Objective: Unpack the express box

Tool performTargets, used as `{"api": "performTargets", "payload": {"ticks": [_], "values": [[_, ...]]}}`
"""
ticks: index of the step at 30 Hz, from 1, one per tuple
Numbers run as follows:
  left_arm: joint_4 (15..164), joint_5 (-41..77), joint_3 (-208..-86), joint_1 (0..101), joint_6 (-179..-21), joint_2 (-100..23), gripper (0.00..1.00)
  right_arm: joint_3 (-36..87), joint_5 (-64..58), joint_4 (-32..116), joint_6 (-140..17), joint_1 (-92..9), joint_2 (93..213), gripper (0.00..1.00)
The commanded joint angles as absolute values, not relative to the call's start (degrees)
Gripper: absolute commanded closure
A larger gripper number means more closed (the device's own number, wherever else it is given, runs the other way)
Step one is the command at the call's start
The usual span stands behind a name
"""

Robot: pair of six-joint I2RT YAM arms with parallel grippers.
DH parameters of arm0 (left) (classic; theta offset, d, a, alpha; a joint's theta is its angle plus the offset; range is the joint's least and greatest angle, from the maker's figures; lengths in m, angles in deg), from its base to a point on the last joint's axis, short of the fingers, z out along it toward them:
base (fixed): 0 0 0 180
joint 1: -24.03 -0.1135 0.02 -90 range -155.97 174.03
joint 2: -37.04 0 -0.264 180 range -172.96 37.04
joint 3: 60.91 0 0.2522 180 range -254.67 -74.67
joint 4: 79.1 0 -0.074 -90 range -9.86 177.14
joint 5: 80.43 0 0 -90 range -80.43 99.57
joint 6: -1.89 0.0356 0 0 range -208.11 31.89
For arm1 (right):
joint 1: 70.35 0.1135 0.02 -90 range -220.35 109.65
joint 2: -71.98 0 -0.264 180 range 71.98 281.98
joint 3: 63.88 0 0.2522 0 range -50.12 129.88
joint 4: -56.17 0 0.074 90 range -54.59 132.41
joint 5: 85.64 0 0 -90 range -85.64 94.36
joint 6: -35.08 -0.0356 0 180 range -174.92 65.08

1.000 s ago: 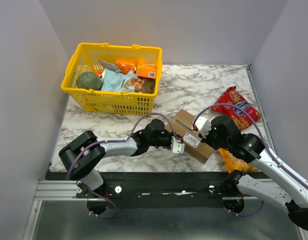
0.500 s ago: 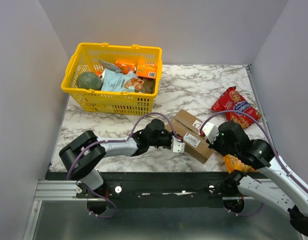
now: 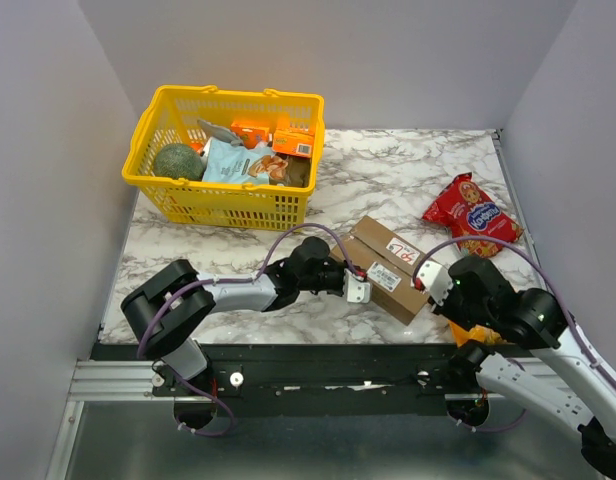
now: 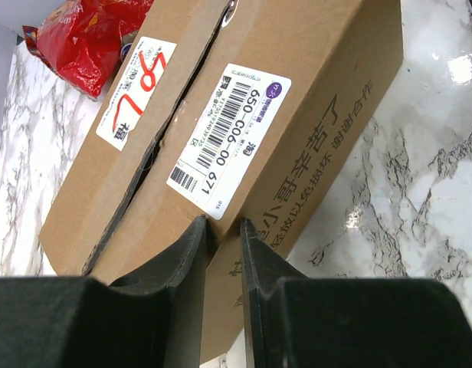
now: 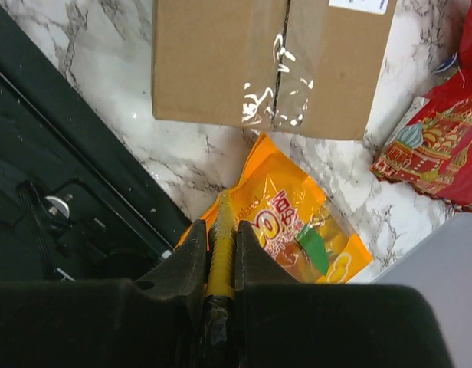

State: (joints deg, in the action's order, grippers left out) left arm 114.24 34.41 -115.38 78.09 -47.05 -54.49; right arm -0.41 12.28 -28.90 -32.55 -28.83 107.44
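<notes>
Right gripper (image 5: pixel 218 230) pinches a slim yellow tool (image 5: pixel 220 261), its tip aimed toward the express box (image 3: pixel 388 268), which lies on the marble table (image 3: pixel 388 170) between both arms. We cannot tell whether the left gripper (image 4: pixel 223 238), fingers nearly together at the box's long side, grips it. We should brace there and slit the taped seam (image 5: pixel 280 61) shallowly.

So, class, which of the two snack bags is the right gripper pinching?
Neither: the right gripper holds a slim yellow tool above the orange bag; the red bag lies free beside it.
</notes>
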Motion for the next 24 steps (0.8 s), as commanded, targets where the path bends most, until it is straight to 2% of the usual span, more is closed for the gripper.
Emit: {"api": "performTargets", "payload": {"ticks": [1, 2, 3, 6, 9, 19, 24], "values": [[101.47, 28.99, -113.78, 76.68, -49.7, -57.98, 0.94, 2.88, 14.81, -34.23, -32.77, -28.95, 106.26, 1.0], [100.51, 29.95, -114.05, 76.68, -49.79, -57.71, 0.92, 2.18, 15.16, -33.53, -32.69, -28.95, 106.08, 1.0], [99.55, 31.53, -115.18, 76.68, -49.61, -56.66, 0.81, 1.56, 16.3, -32.74, -32.34, -28.95, 105.99, 1.0], [96.38, 33.21, -117.9, 76.42, -50.84, -52.9, 0.63, -1.68, 18.93, -27.39, -30.67, -28.87, 105.46, 1.0], [92.87, 34.53, -122.29, 74.66, -54.43, -48.59, 0.56, -3.71, 21.05, -22.02, -28.74, -28.95, 106.08, 1.0], [82.22, 34.36, -130.31, 67.54, -68.14, -44.08, 0.46, -7.58, 21.5, -15.33, -30.13, -32.82, 107.83, 1.0], [78.36, 29.35, -131.8, 65.17, -78.06, -46.98, 0.46, -8.9, 22.64, -11.91, -31.37, -35.45, 111.96, 1.0]]}}
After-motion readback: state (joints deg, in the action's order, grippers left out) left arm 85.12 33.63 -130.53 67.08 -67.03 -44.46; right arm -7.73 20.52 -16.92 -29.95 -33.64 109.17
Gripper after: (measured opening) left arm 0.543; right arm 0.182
